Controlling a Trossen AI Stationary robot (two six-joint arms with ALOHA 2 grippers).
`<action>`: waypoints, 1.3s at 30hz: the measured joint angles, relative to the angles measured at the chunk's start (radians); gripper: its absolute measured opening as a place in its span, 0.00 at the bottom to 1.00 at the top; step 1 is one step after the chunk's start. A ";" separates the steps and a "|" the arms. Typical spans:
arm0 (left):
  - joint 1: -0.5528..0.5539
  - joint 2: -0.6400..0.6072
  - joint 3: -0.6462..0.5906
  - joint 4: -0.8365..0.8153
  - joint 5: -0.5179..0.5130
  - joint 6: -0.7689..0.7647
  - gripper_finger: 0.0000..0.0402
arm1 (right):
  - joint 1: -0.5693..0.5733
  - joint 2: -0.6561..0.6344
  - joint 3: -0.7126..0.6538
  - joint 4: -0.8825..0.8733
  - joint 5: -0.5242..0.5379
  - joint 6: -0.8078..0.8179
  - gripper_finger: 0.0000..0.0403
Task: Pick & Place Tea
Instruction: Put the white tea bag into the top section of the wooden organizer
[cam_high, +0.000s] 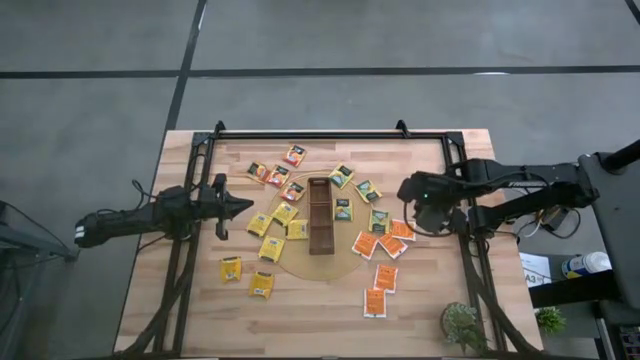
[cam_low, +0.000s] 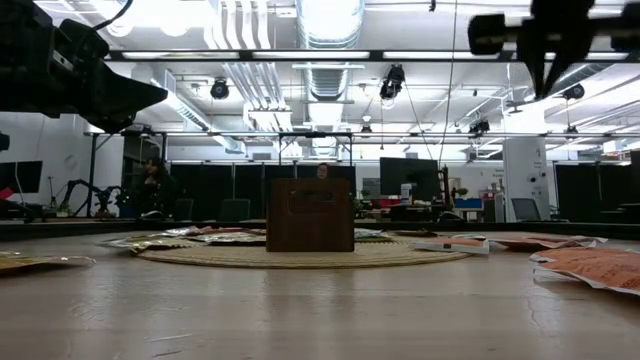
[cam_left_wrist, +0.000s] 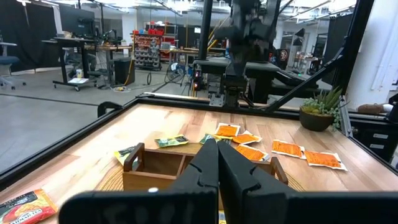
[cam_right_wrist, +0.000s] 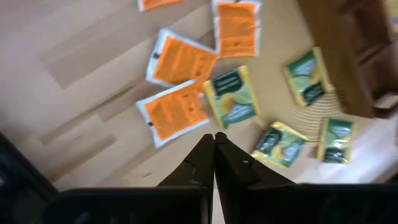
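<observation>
Closed and empty, my right gripper (cam_right_wrist: 214, 140) hovers over the orange and green paper tea sachets (cam_right_wrist: 179, 62) right of the long dark-brown wooden tray (cam_high: 320, 215), nearer them than my left gripper (cam_high: 247, 207), also closed.

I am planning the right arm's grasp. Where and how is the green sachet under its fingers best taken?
The green sachet lies flat on the wood, touching an orange sachet. Probably come straight down and pinch its free edge on the side away from the orange one; the right gripper must open first.

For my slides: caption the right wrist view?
Shut right gripper above orange and green tea sachets beside the dark-brown tray.
</observation>
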 joint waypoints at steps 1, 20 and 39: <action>0.000 0.000 0.000 0.000 0.000 0.000 0.00 | 0.000 -0.010 -0.030 0.009 0.000 -0.007 0.02; 0.000 0.000 0.000 0.000 0.000 0.000 0.00 | 0.026 -0.040 -0.251 0.115 0.105 -0.006 0.38; 0.000 0.001 0.000 0.009 0.000 0.000 0.00 | 0.026 0.046 -0.414 0.288 0.060 -0.105 0.59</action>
